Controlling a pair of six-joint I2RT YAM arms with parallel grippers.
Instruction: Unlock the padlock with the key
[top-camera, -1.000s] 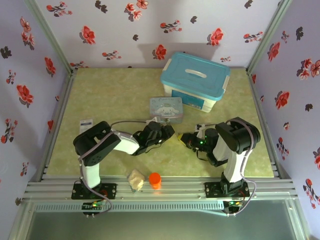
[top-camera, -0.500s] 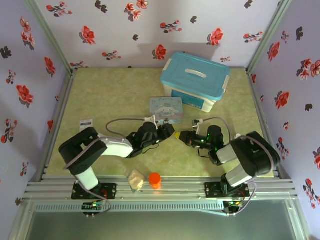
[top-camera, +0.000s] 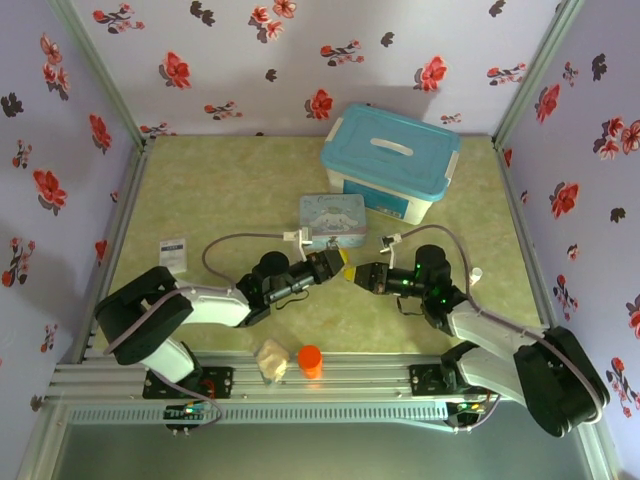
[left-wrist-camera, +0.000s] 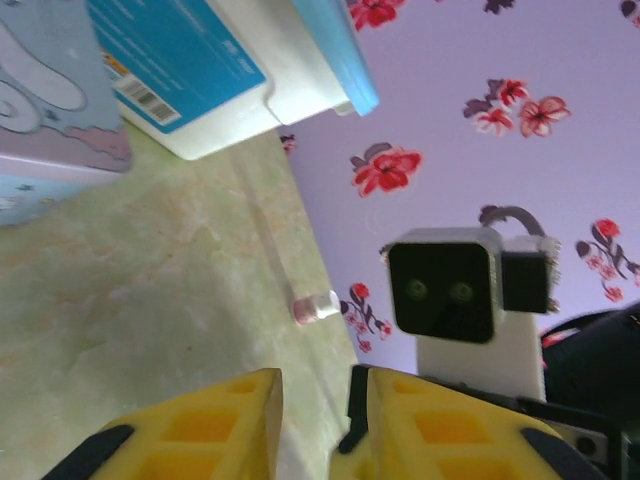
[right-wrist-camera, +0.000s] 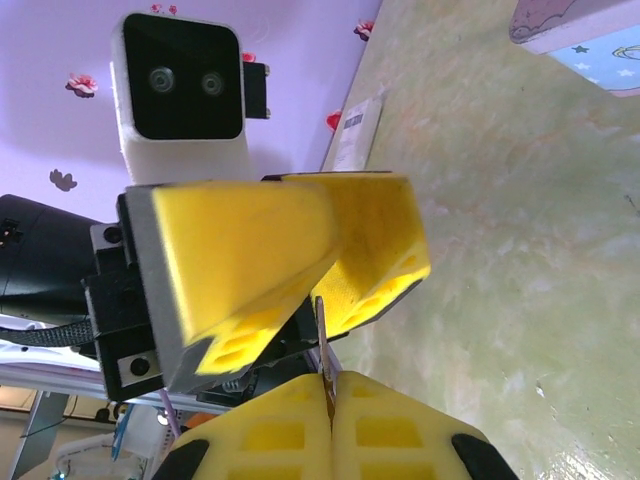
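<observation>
My two grippers meet tip to tip in front of the pale blue cartoon tin (top-camera: 333, 218). The right gripper (right-wrist-camera: 328, 400) is shut on the key (right-wrist-camera: 320, 335), a thin grey sliver standing up from between its pads. The key's tip reaches the dark gap between the left gripper's yellow fingers (right-wrist-camera: 250, 250). The left gripper (left-wrist-camera: 315, 420) has its jaws a little apart, with floor showing between the tips. A dark strip lies against the inner face of its right finger (left-wrist-camera: 450, 430). The padlock is hidden. From above, the left gripper (top-camera: 340, 266) and the right gripper (top-camera: 360, 274) almost touch.
A white box with a blue lid (top-camera: 390, 160) stands behind the tin. An orange cylinder (top-camera: 310, 360) and a beige lump (top-camera: 271, 360) sit at the near edge between the bases. A white card (top-camera: 173, 248) lies at the left. A small pink-white piece (left-wrist-camera: 315, 307) lies on the mat.
Both arms have stretched out high over the mat, elbows dropping. The grippers stay tip to tip and have risen together.
</observation>
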